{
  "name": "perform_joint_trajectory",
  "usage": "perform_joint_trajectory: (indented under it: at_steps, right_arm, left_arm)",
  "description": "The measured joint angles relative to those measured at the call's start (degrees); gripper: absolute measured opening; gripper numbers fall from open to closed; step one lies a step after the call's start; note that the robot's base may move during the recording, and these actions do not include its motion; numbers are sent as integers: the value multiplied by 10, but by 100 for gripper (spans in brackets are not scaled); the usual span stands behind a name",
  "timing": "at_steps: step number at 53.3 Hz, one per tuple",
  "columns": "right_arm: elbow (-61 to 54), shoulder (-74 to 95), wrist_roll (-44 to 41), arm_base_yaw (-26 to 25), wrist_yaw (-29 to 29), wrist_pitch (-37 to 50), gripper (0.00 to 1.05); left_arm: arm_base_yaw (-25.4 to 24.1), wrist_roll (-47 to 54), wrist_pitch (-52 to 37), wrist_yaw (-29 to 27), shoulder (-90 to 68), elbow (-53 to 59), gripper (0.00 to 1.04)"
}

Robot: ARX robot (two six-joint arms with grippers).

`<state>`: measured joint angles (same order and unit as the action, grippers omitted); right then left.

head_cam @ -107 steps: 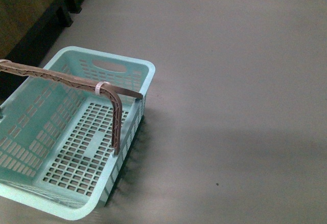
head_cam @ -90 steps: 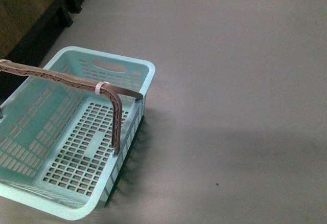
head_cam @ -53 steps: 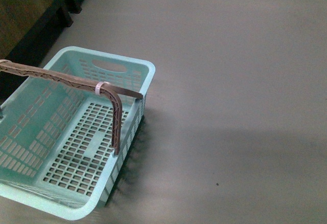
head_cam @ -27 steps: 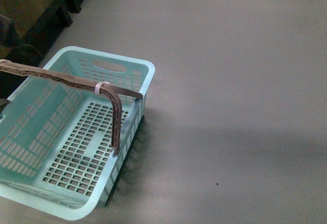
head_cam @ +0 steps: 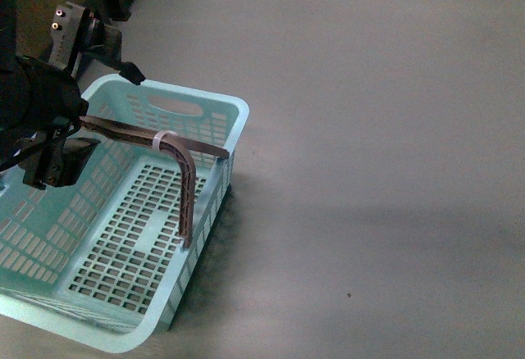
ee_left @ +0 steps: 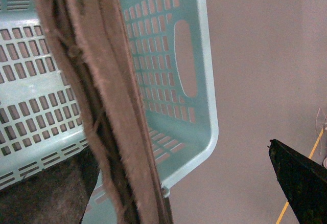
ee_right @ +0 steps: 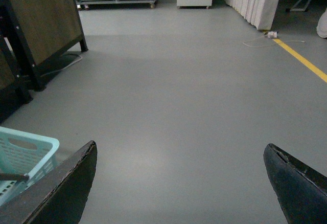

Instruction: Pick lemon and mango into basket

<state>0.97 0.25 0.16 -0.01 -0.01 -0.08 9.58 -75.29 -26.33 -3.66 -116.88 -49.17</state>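
Floor (head_cam: 369, 129): plain grey, under everything in your front view.
Basket (head_cam: 221, 109): aqua and upright on the floor at your lower left.
Left gripper (head_cam: 92, 123): jaws spread wide over the basket's far-left part, one finger on each side of the handle. You can't tell whether they touch it.
Right gripper (ee_right: 181, 183): jaws wide apart above the floor, holding nothing.
Handle (head_cam: 187, 203): brown, ribbed and raised, arching across the basket.
Tie (head_cam: 163, 139): white, wrapped round the handle's bend.

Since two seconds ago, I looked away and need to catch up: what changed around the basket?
The left tool came in from the left over the basket and is open astride the brown handle, not clamped. Basket and handle stayed put; no fruit inside.
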Motion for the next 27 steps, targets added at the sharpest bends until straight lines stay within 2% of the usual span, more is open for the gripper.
perform_joint_trajectory:
  at_steps: [12,27]
  right_arm:
    - [0,0,0,0,0,0,96]
    - [0,0,0,0,0,0,96]
  left_arm:
    - [-2,13,21,7,-64,-71,98]
    - [-4,10,35,6,-92,-101,56]
